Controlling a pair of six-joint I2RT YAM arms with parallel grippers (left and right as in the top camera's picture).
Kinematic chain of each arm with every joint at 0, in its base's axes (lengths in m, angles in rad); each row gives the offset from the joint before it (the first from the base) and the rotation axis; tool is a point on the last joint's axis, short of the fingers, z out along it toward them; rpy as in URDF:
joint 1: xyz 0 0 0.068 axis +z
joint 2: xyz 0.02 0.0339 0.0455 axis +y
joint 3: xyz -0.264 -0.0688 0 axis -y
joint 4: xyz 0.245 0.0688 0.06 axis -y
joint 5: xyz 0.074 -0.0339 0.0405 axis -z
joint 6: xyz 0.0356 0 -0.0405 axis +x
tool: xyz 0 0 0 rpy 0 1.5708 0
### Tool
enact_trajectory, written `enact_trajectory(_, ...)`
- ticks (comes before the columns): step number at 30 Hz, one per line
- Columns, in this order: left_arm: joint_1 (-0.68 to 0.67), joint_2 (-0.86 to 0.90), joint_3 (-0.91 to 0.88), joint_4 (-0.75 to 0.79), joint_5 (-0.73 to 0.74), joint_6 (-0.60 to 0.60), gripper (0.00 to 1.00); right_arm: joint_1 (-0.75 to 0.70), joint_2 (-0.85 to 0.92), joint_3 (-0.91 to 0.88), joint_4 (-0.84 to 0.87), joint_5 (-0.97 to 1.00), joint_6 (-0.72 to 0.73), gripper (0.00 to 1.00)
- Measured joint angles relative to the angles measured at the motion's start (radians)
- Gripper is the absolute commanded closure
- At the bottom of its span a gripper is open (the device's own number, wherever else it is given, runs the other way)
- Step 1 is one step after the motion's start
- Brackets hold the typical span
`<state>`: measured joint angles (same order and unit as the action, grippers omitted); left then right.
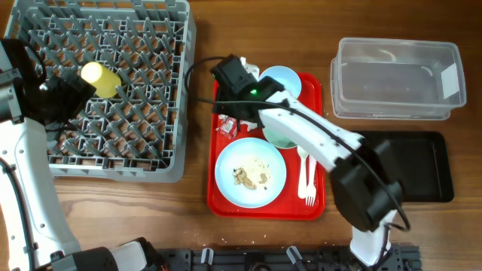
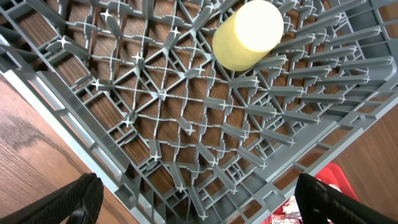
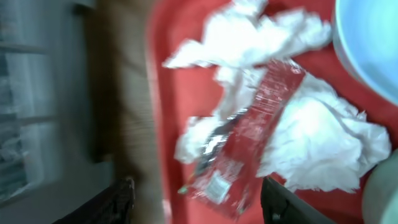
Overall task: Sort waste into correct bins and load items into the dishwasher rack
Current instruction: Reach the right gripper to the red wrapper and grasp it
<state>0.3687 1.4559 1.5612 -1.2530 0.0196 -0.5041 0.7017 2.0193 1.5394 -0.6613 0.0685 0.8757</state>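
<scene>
My right gripper (image 1: 228, 113) (image 3: 202, 205) is open and empty, just above the left end of the red serving tray. It hovers over crumpled white napkins (image 3: 298, 143) and a red-and-white wrapper (image 3: 249, 137) (image 1: 227, 126). This view is blurred. A pale blue plate (image 1: 226, 177) holds beige food scraps (image 1: 252, 177). A pale blue bowl (image 1: 282, 79) and a pale green bowl (image 1: 277, 137) lie partly under the arm. A white fork and spoon (image 1: 307, 177) lie at the tray's right. My left gripper (image 1: 66, 96) (image 2: 202, 205) is open and empty above the grey dishwasher rack (image 1: 162, 162) (image 2: 74, 93), where the yellow cup (image 1: 100, 79) (image 2: 249, 34) sits.
The red serving tray (image 1: 226, 207) lies just right of the rack. The clear tub (image 1: 395, 83) stands at the back right, and the black tray (image 1: 422, 165) lies in front of it. The right arm stretches diagonally across the red tray.
</scene>
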Motion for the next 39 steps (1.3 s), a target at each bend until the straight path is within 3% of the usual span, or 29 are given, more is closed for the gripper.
enact_trajectory(3,0.0,0.0,0.0,0.0,0.0,0.0,0.0,0.0,0.032,-0.006,0.003,0.022,0.022,0.36)
enact_trajectory(7,0.0,0.0,0.0,0.0,0.0,0.0,0.0,0.0,0.034,-0.009,0.007,0.052,0.037,0.44)
enact_trajectory(15,0.0,0.0,0.0,0.0,0.0,0.0,0.0,0.0,0.085,-0.009,0.011,0.064,0.055,0.44)
enact_trajectory(18,0.0,0.0,0.0,0.0,0.0,0.0,0.0,0.0,0.091,-0.009,0.013,0.064,0.056,0.52)
enact_trajectory(24,0.0,0.0,0.0,0.0,0.0,0.0,0.0,0.0,0.091,-0.01,0.018,0.068,0.063,0.53)
enact_trajectory(29,0.0,0.0,0.0,0.0,0.0,0.0,0.0,0.0,0.106,-0.009,0.026,0.068,0.066,0.64)
enact_trajectory(33,0.0,0.0,0.0,0.0,0.0,0.0,0.0,0.0,0.109,-0.009,0.023,0.068,0.06,0.92)
enact_trajectory(39,0.0,0.0,0.0,0.0,0.0,0.0,0.0,-0.011,0.089,-0.005,-0.038,0.07,0.046,0.96)
